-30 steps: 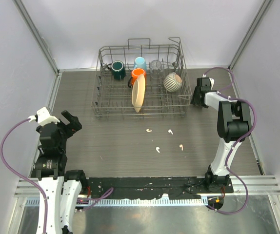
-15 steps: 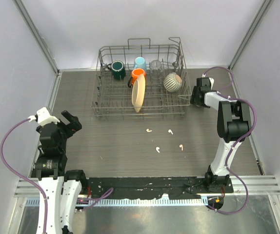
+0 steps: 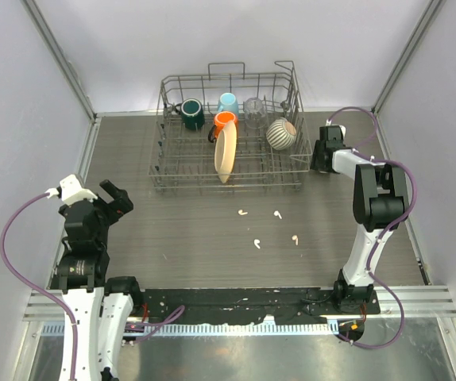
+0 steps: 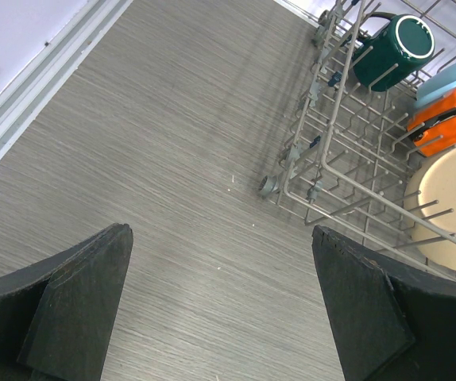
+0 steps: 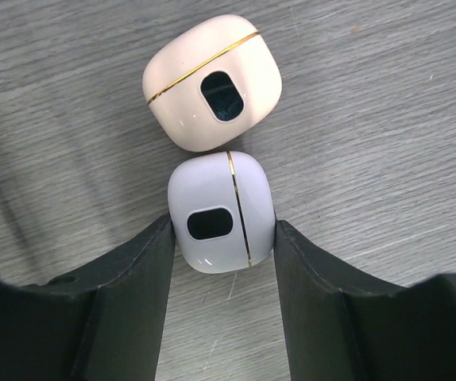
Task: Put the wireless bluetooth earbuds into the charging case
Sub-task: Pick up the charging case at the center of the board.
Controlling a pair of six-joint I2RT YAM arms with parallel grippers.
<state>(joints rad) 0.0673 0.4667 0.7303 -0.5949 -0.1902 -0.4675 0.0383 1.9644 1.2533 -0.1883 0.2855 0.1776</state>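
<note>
Right wrist view: white case (image 5: pixel 222 210) lies flat on the table, lid closed, gold seam running lengthwise, dark oval facing up. Right gripper (image 5: pixel 222 224) straddles its near half, one finger against each flank with no gap showing. Jaws are about half spread, and this reads as a grip on the case. Beige case (image 5: pixel 212 82) sits at the far end of the white one, touching or just short; cannot tell which.

Earbuds (image 3: pixel 256 243): four, loose on the table mid-front in the top view. They lie well apart from the case, which is hidden under the right wrist beside the right end of the rack (image 3: pixel 228 163).

Left gripper (image 4: pixel 220 232): wide open, empty, hovering over bare table at far left.

Risks, as judged:
- The sides are glossy and rounded and held only at the near half, so the case may squirt forward into the beige one.
- The lid is shut, so no bud goes in until it opens, and prying it one-handed could flip the case.
- The buds are tiny, and a finger may flick them away.

Table (image 3: pixel 172 230): grey wood-grain, matte. Plain pale walls (image 3: pixel 21 119) on three sides.
</note>
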